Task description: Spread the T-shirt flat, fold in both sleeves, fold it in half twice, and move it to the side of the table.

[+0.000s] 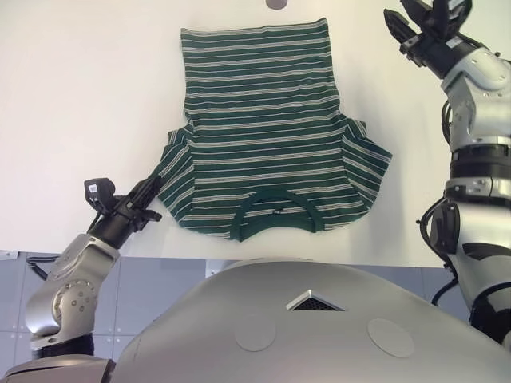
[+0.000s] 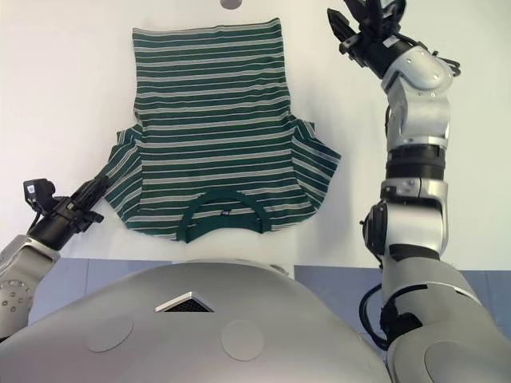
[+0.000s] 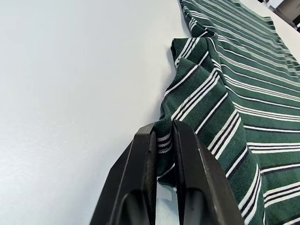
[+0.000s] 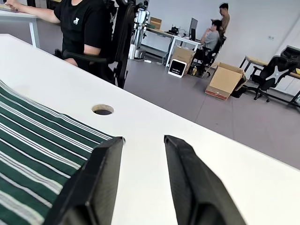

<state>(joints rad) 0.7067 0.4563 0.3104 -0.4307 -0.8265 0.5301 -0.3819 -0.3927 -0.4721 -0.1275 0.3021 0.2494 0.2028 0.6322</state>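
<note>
A green T-shirt with white stripes [image 1: 263,120] lies on the white table [image 1: 72,96], collar [image 1: 275,214] toward me and hem at the far side. Both sleeves stick out to the sides of the body. My left gripper [image 1: 152,190] is at the shirt's left sleeve [image 1: 172,171], shut on the sleeve's edge [image 3: 164,140], as the left wrist view shows up close. My right gripper [image 1: 415,20] is raised above the table's far right, past the shirt's far right corner, open with nothing between its fingers [image 4: 101,173].
A round cable hole [image 4: 102,109] is in the table just beyond the shirt's hem [image 1: 276,3]. The table's near edge [image 1: 200,257] runs close under the collar. Bare tabletop lies to the left and right of the shirt.
</note>
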